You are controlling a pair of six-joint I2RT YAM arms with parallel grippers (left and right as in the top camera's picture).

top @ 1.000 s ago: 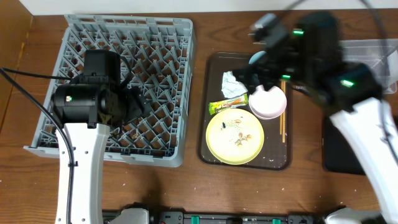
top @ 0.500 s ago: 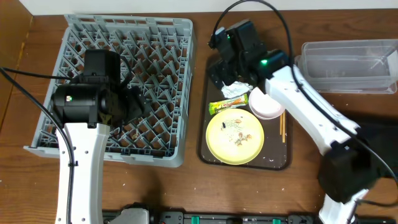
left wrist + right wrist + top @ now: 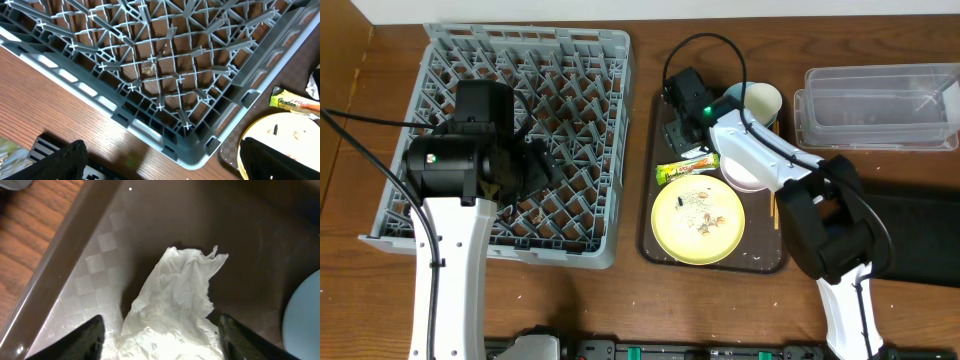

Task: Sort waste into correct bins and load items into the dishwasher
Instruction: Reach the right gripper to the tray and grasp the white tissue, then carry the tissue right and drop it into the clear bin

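A crumpled white tissue (image 3: 175, 305) lies at the back left of the dark brown tray (image 3: 660, 215). My right gripper (image 3: 682, 130) is low over it, open, one finger (image 3: 85, 337) on each side of the tissue. On the tray in front of it lie the green-and-yellow wrapper (image 3: 687, 168) and the yellow plate (image 3: 698, 220) with crumbs. A white bowl (image 3: 750, 172), a small cup (image 3: 763, 100) and chopsticks (image 3: 772, 205) are to the right. A light blue bowl's edge (image 3: 306, 315) shows in the right wrist view. My left gripper (image 3: 165, 165) hangs open and empty over the grey dish rack's (image 3: 520, 60) near corner.
The clear tub (image 3: 880, 105) stands at the back right, with the flat black bin (image 3: 920, 225) in front of it. The right arm's forearm crosses above the tray's right side. Small crumbs lie under the rack's grid (image 3: 148, 70).
The right arm swung in from the right and came down over the tissue, and its fingers have narrowed around it. The left arm has not moved.
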